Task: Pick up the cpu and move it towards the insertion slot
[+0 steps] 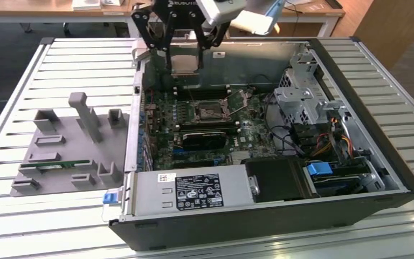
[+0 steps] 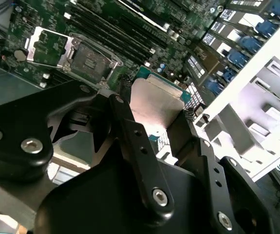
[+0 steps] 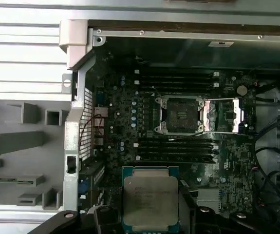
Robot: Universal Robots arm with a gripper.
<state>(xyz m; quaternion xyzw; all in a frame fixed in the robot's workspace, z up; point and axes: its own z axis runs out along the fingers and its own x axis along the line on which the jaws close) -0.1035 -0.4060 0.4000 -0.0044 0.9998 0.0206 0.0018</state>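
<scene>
A white slatted table (image 1: pixel 63 65) stands before what may be wooden desks (image 1: pixel 315 11).

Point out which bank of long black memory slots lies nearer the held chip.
The bank between the metal-framed insertion slot and the silvery square cpu. The other bank lies beyond the socket, by the case wall.

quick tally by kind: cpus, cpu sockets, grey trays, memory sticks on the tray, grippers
cpu: 1, held in the gripper
socket: 1, open and empty
tray: 1
memory stick: 1, on the tray
gripper: 1
total: 5
</scene>
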